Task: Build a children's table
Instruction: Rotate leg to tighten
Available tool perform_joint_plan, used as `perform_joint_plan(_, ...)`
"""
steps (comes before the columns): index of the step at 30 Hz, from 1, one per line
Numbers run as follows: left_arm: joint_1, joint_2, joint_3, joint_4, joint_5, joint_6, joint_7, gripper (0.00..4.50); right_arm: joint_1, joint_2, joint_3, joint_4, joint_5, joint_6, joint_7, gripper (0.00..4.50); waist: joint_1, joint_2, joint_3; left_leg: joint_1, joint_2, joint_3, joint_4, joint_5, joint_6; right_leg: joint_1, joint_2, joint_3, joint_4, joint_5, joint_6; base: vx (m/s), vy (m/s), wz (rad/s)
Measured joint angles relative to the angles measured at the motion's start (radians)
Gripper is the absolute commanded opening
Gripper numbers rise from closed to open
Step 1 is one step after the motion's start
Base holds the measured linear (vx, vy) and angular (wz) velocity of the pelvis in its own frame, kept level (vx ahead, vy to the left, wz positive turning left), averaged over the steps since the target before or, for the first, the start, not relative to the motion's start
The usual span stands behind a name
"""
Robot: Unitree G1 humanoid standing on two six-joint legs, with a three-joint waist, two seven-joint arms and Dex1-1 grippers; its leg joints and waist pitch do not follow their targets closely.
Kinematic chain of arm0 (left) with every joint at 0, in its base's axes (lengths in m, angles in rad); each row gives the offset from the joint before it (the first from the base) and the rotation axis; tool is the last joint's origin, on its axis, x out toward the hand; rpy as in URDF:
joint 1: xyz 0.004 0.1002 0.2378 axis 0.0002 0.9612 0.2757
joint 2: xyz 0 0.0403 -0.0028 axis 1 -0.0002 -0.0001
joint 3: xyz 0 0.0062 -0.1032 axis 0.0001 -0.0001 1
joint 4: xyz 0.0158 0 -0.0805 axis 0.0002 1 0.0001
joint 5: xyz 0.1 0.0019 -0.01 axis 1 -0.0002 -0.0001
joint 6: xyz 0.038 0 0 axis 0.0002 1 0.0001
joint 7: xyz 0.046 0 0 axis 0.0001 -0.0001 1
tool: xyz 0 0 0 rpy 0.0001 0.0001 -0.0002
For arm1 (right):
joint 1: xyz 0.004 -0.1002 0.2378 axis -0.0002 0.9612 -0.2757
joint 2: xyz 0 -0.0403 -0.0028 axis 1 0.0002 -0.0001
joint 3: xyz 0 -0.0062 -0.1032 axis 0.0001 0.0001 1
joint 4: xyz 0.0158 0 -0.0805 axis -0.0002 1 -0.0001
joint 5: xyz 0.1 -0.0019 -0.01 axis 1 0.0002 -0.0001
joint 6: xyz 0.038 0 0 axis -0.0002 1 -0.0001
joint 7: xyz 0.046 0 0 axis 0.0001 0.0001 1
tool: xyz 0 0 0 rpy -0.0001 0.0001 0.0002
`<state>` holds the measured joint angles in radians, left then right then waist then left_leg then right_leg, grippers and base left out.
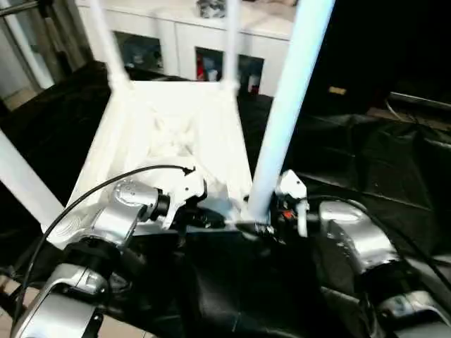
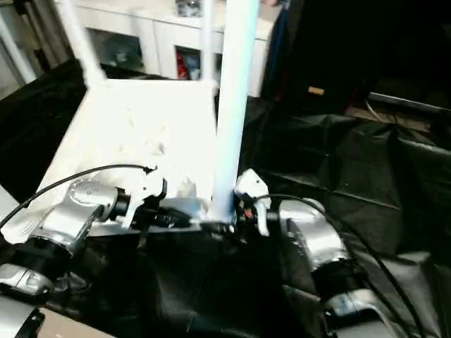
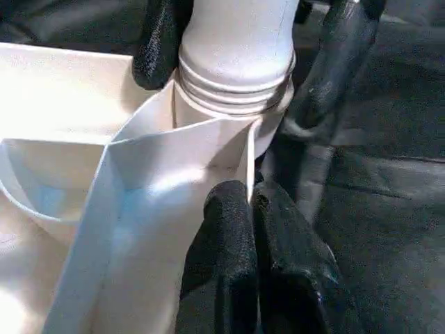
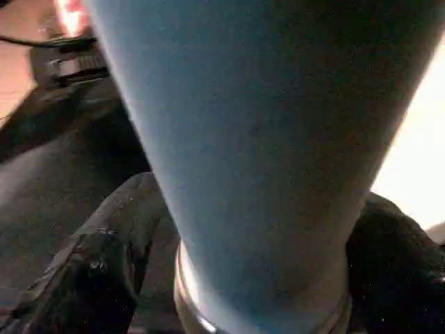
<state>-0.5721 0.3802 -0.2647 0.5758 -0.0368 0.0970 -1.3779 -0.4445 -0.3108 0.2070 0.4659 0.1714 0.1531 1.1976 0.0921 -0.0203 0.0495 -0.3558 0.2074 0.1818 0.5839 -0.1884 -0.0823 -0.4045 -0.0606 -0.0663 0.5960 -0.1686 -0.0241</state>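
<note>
Children's table (image 1: 169, 141), all-white plastic, ribbed underside up on black sheeting (image 1: 366, 169), at 12 o'clock from both silver forearms. Two round tube legs (image 1: 109, 42) upright in the far corner sockets; a third (image 1: 289, 105) standing in the near socket at 1 o'clock, thread rings still exposed, so judged not fully seated. Left claw (image 3: 254, 209) pinched together against the socket wall. Right claw (image 4: 243, 278) spread around that leg's base, grip unclear. Tightening left to do.
</note>
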Motion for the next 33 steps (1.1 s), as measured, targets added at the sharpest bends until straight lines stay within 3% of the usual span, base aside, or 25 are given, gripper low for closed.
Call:
perform_joint_plan(4,0.011,0.010,-0.009,-0.021,-0.007,0.009,-0.037,0.00,0.014,-0.010,0.009,-0.024,0.023,0.025,0.031,3.06,0.002,0.000,0.000,0.000,0.000,0.000,0.000,0.000,0.000,0.000,0.000,0.000,0.000,0.000,0.000,0.000,0.000,0.00)
perform_joint_plan(12,0.010,-0.006,-0.007,-0.007,0.006,-0.015,0.026,0.00,0.014,0.020,-0.014,0.000,0.017,0.029,-0.031,2.71,-0.004,0.000,0.000,0.000,0.000,0.000,0.001,0.000,0.000,0.001,0.000,0.000,0.001,0.000,0.000,0.000,0.000,0.00)
perform_joint_plan(15,-0.013,-0.040,0.007,0.031,0.029,-0.014,0.117,0.00,-0.002,0.062,-0.053,0.057,0.000,0.005,-0.159,2.69,-0.013,0.000,0.000,0.002,0.000,0.000,0.001,0.000,0.000,0.001,0.000,0.001,0.001,0.000,0.000,0.000,0.000,0.00)
perform_joint_plan(18,-0.036,-0.092,0.030,0.062,0.058,0.015,0.270,0.00,-0.045,0.145,-0.113,0.136,-0.014,-0.011,-0.395,2.68,-0.042,-0.001,0.000,0.003,-0.001,0.000,0.000,0.001,-0.002,0.001,0.000,0.001,0.001,-0.001,0.004,0.000,0.000,0.00)
perform_joint_plan(26,-0.056,-0.168,0.044,0.068,0.084,0.078,0.451,0.00,-0.085,0.231,-0.163,0.197,-0.050,-0.038,-0.659,2.67,-0.043,0.002,-0.002,0.005,-0.001,0.000,-0.003,0.001,-0.002,0.001,0.000,0.001,0.000,0.001,0.000,0.000,0.000,0.00)
perform_joint_plan(28,-0.056,-0.175,0.051,0.064,0.092,0.085,0.462,0.00,-0.095,0.237,-0.166,0.217,-0.058,-0.062,-0.669,3.23,-0.043,0.002,-0.002,0.004,-0.001,0.000,-0.003,0.001,-0.002,0.001,0.000,0.002,0.000,0.001,0.001,0.000,0.000,0.00)
perform_joint_plan(33,-0.056,-0.174,0.050,0.056,0.093,0.091,0.459,0.00,-0.096,0.240,-0.169,0.221,-0.055,-0.072,-0.655,3.67,-0.043,0.002,-0.002,0.004,-0.001,0.000,-0.003,0.001,-0.001,0.001,0.000,0.002,0.000,0.000,0.001,0.000,0.000,0.00)
